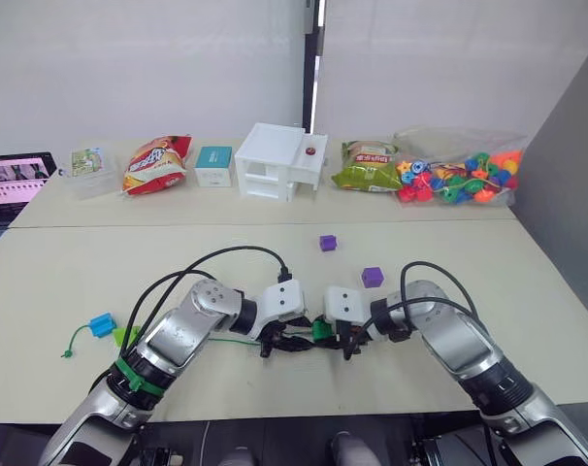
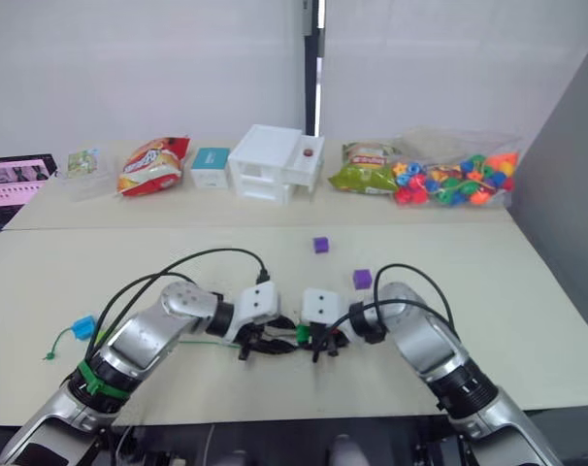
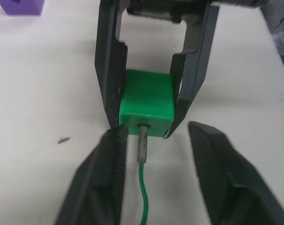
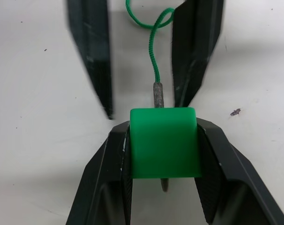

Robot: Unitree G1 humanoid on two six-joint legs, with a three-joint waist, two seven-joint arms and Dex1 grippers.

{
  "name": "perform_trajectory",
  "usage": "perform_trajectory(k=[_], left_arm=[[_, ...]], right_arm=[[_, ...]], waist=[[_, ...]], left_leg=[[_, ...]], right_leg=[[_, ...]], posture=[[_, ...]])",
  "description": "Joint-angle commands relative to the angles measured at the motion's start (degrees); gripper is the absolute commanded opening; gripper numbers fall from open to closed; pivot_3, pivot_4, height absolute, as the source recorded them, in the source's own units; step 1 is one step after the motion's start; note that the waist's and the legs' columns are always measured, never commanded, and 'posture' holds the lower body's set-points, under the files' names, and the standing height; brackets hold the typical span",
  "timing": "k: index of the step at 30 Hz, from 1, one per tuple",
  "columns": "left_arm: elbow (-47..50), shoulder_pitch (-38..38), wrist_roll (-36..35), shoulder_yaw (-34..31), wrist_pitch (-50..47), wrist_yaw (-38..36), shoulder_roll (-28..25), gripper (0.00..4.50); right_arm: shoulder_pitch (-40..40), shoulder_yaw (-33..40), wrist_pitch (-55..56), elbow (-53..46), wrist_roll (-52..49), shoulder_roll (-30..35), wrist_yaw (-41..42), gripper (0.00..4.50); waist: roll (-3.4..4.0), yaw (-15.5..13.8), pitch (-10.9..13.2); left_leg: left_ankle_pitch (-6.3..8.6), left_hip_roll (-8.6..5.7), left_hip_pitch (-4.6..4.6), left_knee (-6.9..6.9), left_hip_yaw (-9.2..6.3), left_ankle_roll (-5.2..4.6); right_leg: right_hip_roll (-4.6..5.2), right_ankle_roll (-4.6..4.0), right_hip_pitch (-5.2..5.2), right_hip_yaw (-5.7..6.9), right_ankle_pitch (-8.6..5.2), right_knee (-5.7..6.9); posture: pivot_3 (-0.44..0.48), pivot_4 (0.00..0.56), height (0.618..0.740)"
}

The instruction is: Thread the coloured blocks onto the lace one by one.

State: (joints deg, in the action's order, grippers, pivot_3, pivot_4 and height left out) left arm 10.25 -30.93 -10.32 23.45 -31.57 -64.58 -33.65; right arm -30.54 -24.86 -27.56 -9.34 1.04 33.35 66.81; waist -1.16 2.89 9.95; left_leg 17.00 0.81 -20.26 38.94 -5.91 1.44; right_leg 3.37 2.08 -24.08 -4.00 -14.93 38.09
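My right gripper (image 4: pixel 163 131) is shut on a green block (image 4: pixel 164 143), just above the table at the front centre (image 1: pixel 320 329). The lace (image 3: pixel 143 197), a thin green cord, has its stiff grey tip pushed into the block's hole, and the tip's end pokes out on the far side. My left gripper (image 3: pixel 156 136) faces the block with its fingers open on either side of the lace, not touching it. The cord trails left to a knot (image 1: pixel 71 345), past a blue block (image 1: pixel 102 324) and a light green block (image 1: pixel 126 336). Two purple blocks (image 1: pixel 327 243) (image 1: pixel 373 277) lie beyond the grippers.
Along the back of the table stand a tablet (image 1: pixel 15 180), a red snack bag (image 1: pixel 156 163), a small teal box (image 1: pixel 213 165), a white drawer unit (image 1: pixel 279 161), a green snack bag (image 1: pixel 367 167) and a clear bag of bright beads (image 1: pixel 459 175).
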Motion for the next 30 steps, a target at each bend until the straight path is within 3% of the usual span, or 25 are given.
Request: perform_trajectory(k=[1, 8, 15, 18, 25, 30], left_arm=[[2.92, 1.41, -2.97, -4.78, 1.18, -1.58, -2.65, 3.27], [0.63, 6.14, -0.44, -5.53, 5.98, -1.02, -6.10, 3.27], [-3.61, 7.86, 2.94, -3.82, 10.01, 0.99, -4.71, 3.27], [-4.96, 7.67, 2.58, -3.89, 10.58, 1.57, -2.66, 2.51], [-4.89, 7.56, 1.83, -3.69, 9.98, 0.90, -1.17, 0.14], [-4.57, 7.17, 1.81, -3.29, 9.47, 0.80, -0.30, 0.04]], right_arm=[[1.45, -1.54, -0.61, -0.80, -0.04, -0.15, -0.45, 1.20], [1.68, -1.36, -1.05, -1.11, -0.34, -0.06, -0.87, 1.20], [1.58, -1.16, -1.65, -1.44, -0.48, 0.00, -0.98, 1.20], [1.65, -1.06, -2.03, -1.82, -0.54, 0.20, -0.93, 1.20], [2.03, -0.74, -2.60, -2.42, -0.53, 0.71, -1.15, 1.20], [2.20, -0.71, -3.00, -2.68, -0.49, 0.63, -1.49, 1.20]], waist=[[0.00, 0.08, 0.00], [0.00, 0.02, 0.00], [0.00, -0.12, 0.00], [-0.01, -0.26, -0.02], [-0.01, -0.28, -0.03], [-0.01, -0.31, -0.03]], left_leg=[[0.00, 0.00, 0.01, -0.02, 0.00, 0.00], [0.00, 0.00, 0.02, -0.02, 0.00, 0.00], [0.00, 0.00, 0.02, -0.02, 0.00, 0.00], [0.00, -0.01, 0.03, -0.02, 0.00, 0.00], [0.01, -0.01, 0.02, -0.02, 0.00, -0.01], [0.01, -0.01, 0.02, -0.02, 0.00, -0.01]], right_leg=[[0.00, 0.00, 0.00, 0.00, 0.00, 0.01], [0.00, 0.00, 0.01, 0.01, 0.00, 0.00], [0.00, 0.00, 0.02, 0.01, 0.00, -0.01], [0.01, 0.00, 0.04, 0.01, 0.00, -0.01], [0.01, 0.00, 0.05, 0.01, 0.00, -0.01], [0.01, 0.00, 0.05, 0.01, 0.00, -0.01]], posture=[[0.000, 0.150, 0.740], [0.000, 0.150, 0.740], [0.000, 0.150, 0.740], [0.000, 0.150, 0.740], [0.000, 0.150, 0.740], [0.000, 0.150, 0.740]])
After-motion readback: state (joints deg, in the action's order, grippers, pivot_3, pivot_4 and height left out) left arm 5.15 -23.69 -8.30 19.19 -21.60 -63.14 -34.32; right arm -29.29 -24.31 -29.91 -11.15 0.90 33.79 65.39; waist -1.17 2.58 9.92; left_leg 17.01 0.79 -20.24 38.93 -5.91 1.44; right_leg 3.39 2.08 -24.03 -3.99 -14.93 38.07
